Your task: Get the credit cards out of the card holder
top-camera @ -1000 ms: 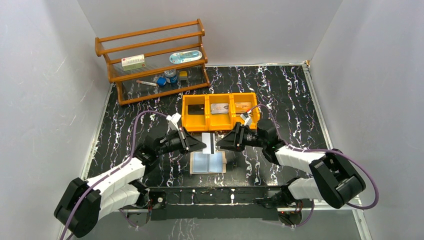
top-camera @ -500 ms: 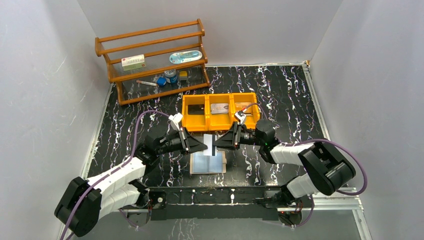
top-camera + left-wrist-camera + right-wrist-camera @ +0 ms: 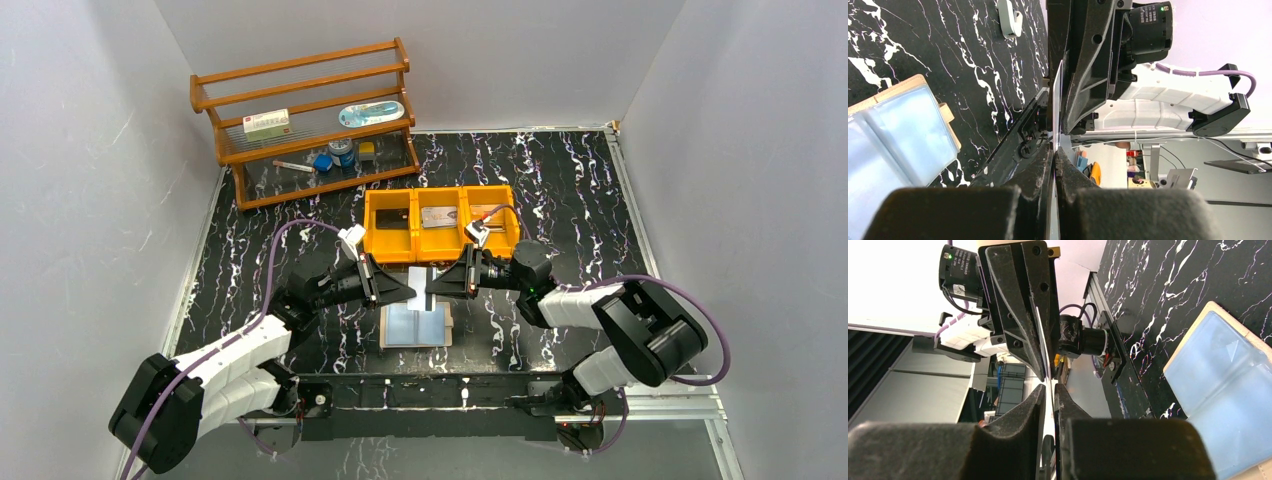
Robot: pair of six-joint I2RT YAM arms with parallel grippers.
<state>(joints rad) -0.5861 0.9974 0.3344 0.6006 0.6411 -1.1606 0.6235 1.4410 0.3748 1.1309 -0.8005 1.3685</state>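
Card [image 3: 417, 280] pinched edge-on in clenched left gripper [image 3: 408, 291], aloft just past far edge of open holder [image 3: 415, 327]. Over last second, brought right gripper [image 3: 432, 289] in from holder's right side and narrowed jaws around card's free end; could not tell whether clamped yet. Probably a handoff, that card already out.

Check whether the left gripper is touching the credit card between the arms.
Touching. The left wrist view shows the left gripper closed on the thin edge of the credit card, no gap either side.
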